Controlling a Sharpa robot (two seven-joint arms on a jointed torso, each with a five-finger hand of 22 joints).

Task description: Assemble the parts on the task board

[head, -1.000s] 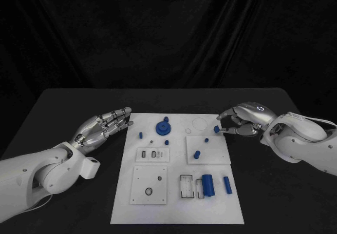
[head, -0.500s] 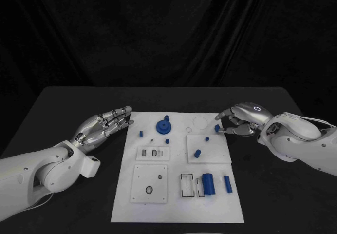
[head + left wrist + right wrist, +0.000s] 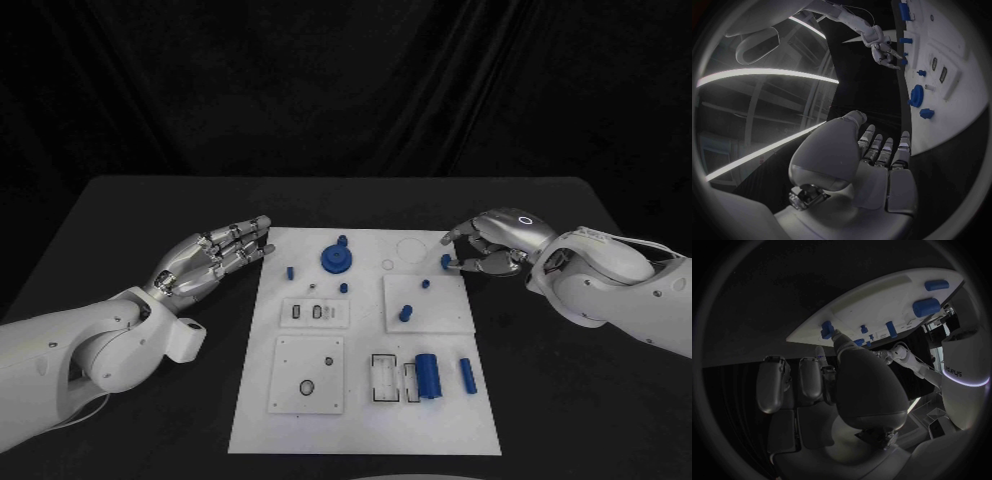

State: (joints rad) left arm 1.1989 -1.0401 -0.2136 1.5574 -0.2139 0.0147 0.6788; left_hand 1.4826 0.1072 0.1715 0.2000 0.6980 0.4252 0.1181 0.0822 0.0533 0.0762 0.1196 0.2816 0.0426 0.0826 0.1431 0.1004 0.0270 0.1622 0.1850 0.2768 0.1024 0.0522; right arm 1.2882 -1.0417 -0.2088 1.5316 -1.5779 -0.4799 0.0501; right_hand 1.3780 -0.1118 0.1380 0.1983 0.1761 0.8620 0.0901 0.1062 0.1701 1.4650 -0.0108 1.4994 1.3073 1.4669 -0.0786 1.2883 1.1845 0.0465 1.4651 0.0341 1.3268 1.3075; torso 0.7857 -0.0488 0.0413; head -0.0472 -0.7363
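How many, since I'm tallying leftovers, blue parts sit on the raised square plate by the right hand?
2: a small part near the plate's far edge, a longer part by its near left corner. None looks hidden.

Right hand (image 3: 490, 246): fingertips curl over a small blue part (image 3: 444, 263) at the task board (image 3: 366, 420) edge; whether they pinch it or merely touch cannot be told. In the right wrist view a fingertip is seen reaching that part. The board's small recesses are too small to tell their shapes
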